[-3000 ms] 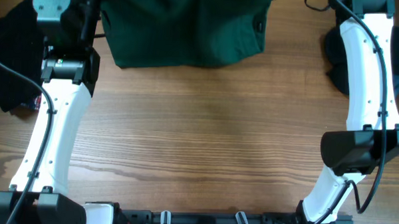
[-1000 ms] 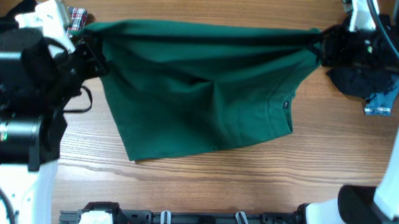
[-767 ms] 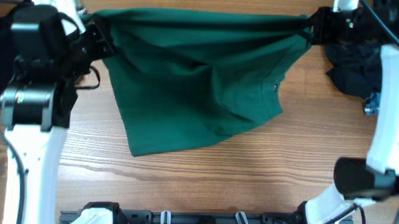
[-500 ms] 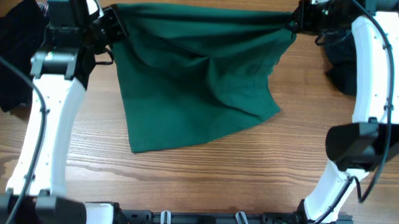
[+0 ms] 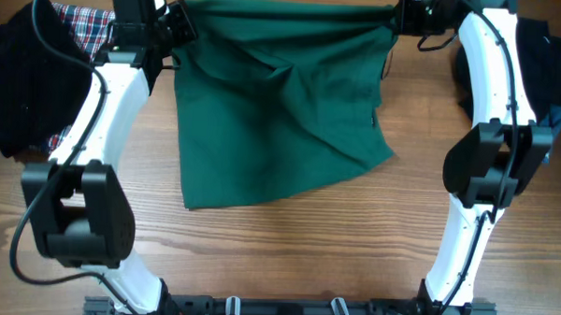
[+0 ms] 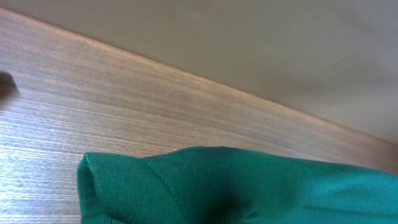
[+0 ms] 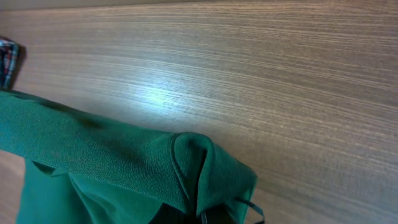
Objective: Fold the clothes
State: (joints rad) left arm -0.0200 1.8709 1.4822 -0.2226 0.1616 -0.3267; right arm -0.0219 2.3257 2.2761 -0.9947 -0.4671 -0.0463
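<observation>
Tautly, creased green cloth (image 5: 273, 110) between left claw (image 5: 178, 23) and right claw (image 5: 402, 14), each tight on a bunched corner.

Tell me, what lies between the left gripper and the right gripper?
Overhead shows the green cloth, its top edge spanning from left gripper to right gripper.

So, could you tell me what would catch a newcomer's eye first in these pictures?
The large green garment dominates the middle of the wooden table. Its top edge is stretched taut between the left gripper and the right gripper at the far side. Next come the piles at the sides: a black heap with a plaid cloth on the left, and a dark bundle on the right.
</observation>
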